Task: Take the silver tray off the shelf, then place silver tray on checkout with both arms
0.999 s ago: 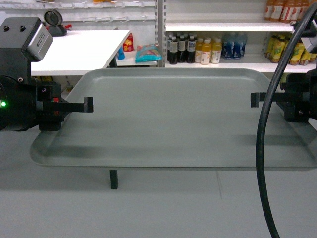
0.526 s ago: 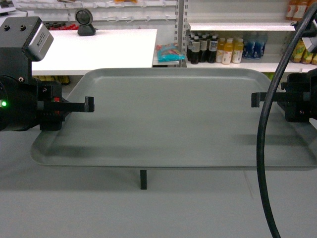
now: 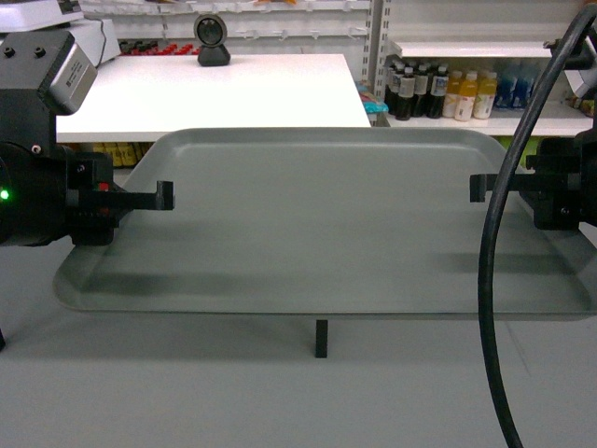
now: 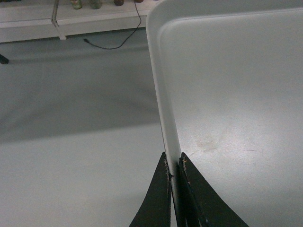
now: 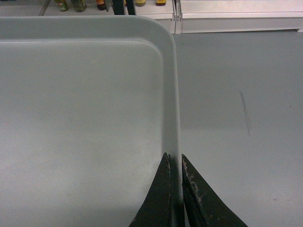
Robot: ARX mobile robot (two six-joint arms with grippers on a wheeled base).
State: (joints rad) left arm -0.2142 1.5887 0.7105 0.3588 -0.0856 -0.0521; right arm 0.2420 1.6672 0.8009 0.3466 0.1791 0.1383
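Above grey floor, left hand (image 4: 174,165) and right hand (image 5: 175,161) pinch the unlabelled silver tray's (image 3: 326,224) rims.

Head looks forward; wrists closely overlook shared silver tray (image 3: 326,224) edges.

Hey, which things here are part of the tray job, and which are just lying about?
Job: silver tray, left gripper, right gripper, checkout.
Lying about: round camera, drink bottles, floor cable.
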